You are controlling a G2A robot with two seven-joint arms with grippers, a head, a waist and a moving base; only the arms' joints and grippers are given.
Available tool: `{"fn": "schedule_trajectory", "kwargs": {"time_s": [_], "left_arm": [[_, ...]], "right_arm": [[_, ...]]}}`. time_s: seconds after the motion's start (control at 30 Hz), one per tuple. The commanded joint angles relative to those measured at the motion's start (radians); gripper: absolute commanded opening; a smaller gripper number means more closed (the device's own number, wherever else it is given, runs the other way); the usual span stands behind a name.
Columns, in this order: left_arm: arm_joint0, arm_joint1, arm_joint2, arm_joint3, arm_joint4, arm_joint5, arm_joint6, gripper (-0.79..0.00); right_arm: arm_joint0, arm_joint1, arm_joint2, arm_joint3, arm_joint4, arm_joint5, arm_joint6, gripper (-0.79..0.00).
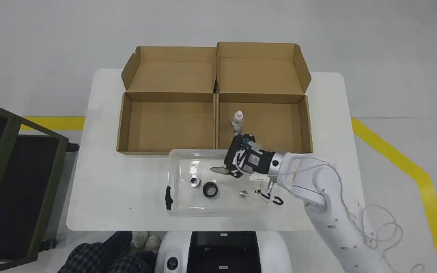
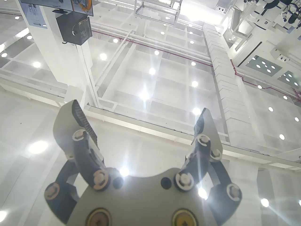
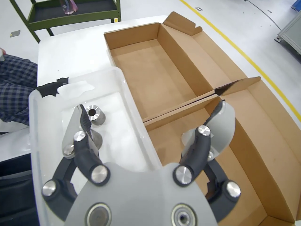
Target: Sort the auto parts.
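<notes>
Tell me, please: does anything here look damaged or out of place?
Yes. The clear plastic bin has a ragged strip of black tape on the rim of one short end; it looks like a rough repair, perhaps over a crack. The metal parts inside and both cardboard boxes show nothing odd.

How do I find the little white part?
Find the two open cardboard boxes at the far side of the table. In the right-hand one, near the wall they share, sits a small white part. It is alone there; the other parts lie in the clear bin.
</notes>
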Motion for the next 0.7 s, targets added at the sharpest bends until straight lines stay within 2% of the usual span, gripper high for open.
{"fn": "schedule_trajectory", "kwargs": {"time_s": [0.0, 0.13, 0.17, 0.2, 0.43, 0.53, 0.67], "left_arm": [[0.0, 0.0, 0.0, 0.0, 0.0, 0.0, 0.0, 0.0], [0.0, 0.0, 0.0, 0.0, 0.0, 0.0, 0.0, 0.0], [0.0, 0.0, 0.0, 0.0, 0.0, 0.0, 0.0, 0.0], [0.0, 0.0, 0.0, 0.0, 0.0, 0.0, 0.0, 0.0], [0.0, 0.0, 0.0, 0.0, 0.0, 0.0, 0.0, 0.0], [0.0, 0.0, 0.0, 0.0, 0.0, 0.0, 0.0, 0.0], [0.0, 0.0, 0.0, 0.0, 0.0, 0.0, 0.0, 0.0]], "right_arm": [[-0.025, 0.004, -0.001, -0.028, -0.006, -0.011, 0.012, 0.0], [-0.068, 0.016, 0.006, -0.069, -0.032, -0.052, 0.051, 0.0], [-0.077, 0.019, 0.012, -0.075, -0.034, -0.062, 0.057, -0.046], [-0.086, 0.022, 0.018, -0.079, -0.036, -0.073, 0.065, -0.058], [-0.134, 0.043, 0.059, -0.109, -0.052, -0.132, 0.132, -0.037], [-0.15, 0.051, 0.075, -0.113, -0.058, -0.15, 0.164, 0.0], [-0.163, 0.062, 0.082, -0.118, -0.068, -0.186, 0.218, 0.0]]}}
